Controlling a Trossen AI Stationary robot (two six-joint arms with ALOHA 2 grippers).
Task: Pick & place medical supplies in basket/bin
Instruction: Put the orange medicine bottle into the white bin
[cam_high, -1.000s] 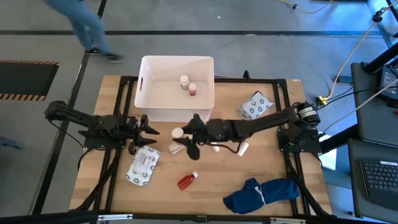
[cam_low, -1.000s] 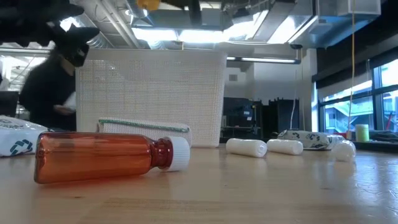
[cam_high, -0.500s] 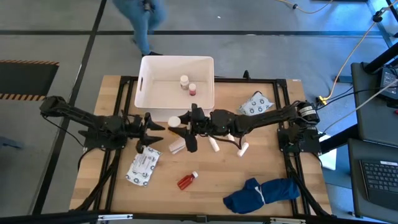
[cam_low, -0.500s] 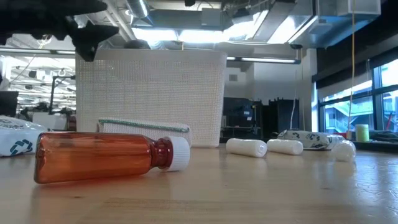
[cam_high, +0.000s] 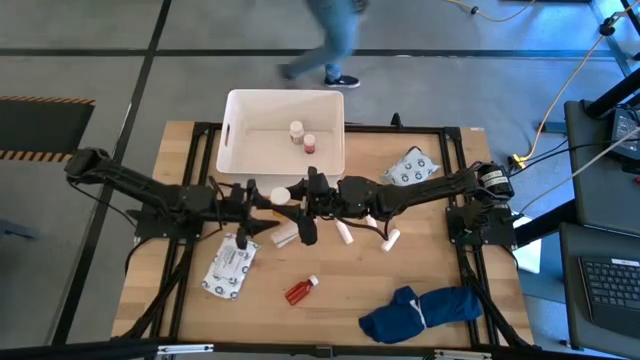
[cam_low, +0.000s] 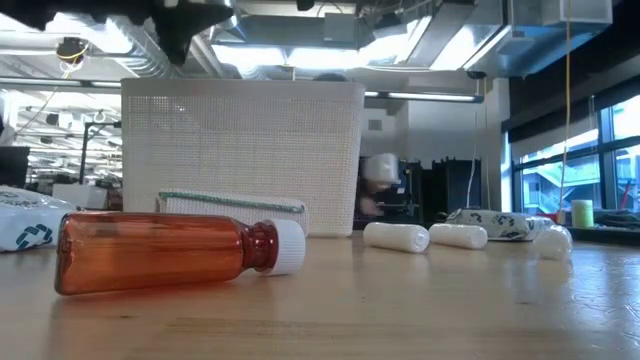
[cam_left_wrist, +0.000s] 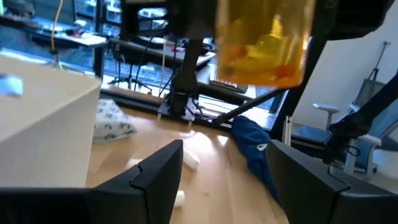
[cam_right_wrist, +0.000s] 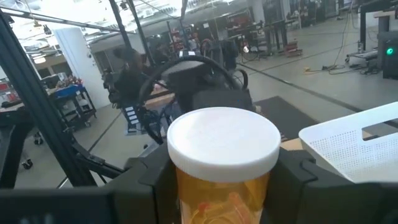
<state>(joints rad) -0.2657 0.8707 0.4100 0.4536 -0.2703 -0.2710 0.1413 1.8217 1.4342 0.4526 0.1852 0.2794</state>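
Left gripper (cam_high: 252, 200) advanced toward orange bottle (cam_right_wrist: 222, 163) | tub (cam_high: 240, 150) adjacent

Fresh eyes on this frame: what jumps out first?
The two grippers meet nose to nose at mid-table, just in front of the white tub: the right gripper holds up a white-capped orange bottle, and the left gripper faces it with fingers spread. Next, the big amber bottle lying on its side, filling the low view's foreground.
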